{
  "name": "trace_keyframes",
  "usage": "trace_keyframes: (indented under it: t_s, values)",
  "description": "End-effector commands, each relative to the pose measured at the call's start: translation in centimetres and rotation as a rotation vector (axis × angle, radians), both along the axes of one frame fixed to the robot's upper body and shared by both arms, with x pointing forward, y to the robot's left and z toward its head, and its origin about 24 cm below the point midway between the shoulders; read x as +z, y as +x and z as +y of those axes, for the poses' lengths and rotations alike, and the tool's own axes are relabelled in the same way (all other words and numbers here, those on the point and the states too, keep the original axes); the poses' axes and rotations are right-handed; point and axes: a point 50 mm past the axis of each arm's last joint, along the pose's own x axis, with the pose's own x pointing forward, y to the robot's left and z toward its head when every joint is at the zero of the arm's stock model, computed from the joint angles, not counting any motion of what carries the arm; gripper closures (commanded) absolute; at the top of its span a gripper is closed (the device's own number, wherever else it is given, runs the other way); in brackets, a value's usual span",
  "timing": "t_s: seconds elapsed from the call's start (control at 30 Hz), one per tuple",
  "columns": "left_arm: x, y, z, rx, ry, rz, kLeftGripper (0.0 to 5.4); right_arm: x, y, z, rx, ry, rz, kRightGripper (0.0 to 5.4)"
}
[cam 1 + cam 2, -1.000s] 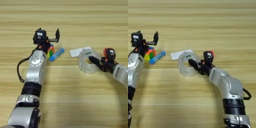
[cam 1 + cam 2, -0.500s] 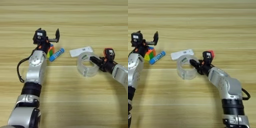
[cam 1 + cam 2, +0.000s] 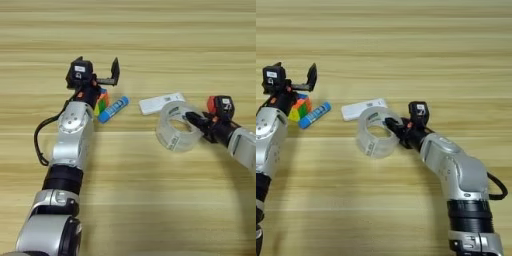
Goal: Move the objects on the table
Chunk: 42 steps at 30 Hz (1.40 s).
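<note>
My right gripper (image 3: 398, 133) comes in from the right and is shut on the right wall of the clear tape roll (image 3: 175, 127), one finger inside the ring. The roll sits tilted just below the flat white stick (image 3: 160, 103). My left gripper (image 3: 98, 75) is open and hovers just above the multicoloured puzzle cube (image 3: 102, 100). The blue-capped glue stick (image 3: 113, 109) lies slanted to the cube's right. I see a separate small red object, partly hidden behind the right gripper.
The wooden table (image 3: 150, 30) stretches bare behind the objects and in front of them. A black cable (image 3: 39, 142) loops off my left forearm.
The right gripper has risen a little, and the tape roll is still about where it was, by the white stick. The left arm has stayed put.
</note>
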Motion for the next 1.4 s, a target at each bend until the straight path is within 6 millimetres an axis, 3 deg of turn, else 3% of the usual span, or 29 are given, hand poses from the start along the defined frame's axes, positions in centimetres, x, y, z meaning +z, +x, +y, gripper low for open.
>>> trace_keyframes:
  t_s: [0.03,0.33,0.77,0.97,1.4]
  values:
    - [-0.1,-0.1,-0.3,-0.004,0.001,0.006,0.0,0.5,-0.1,-0.4,-0.013,-0.016,-0.012,3.79]
    - [-0.1,-0.1,-0.3,-0.004,0.0,0.006,0.0,1.5,-0.3,-0.7,-0.01,-0.029,-0.053,3.79]
    - [-0.1,-0.1,-0.3,-0.003,-0.002,0.006,0.0,4.5,-0.3,-1.8,-0.04,-0.035,-0.171,3.79]
    - [-0.1,-0.1,-0.4,-0.003,-0.002,0.005,0.0,5.7,-0.1,-3.9,-0.108,-0.056,-0.216,3.79]
    - [0.0,0.0,-0.5,-0.001,-0.005,0.004,0.0,6.2,-0.7,-8.2,-0.262,-0.082,-0.234,3.79]
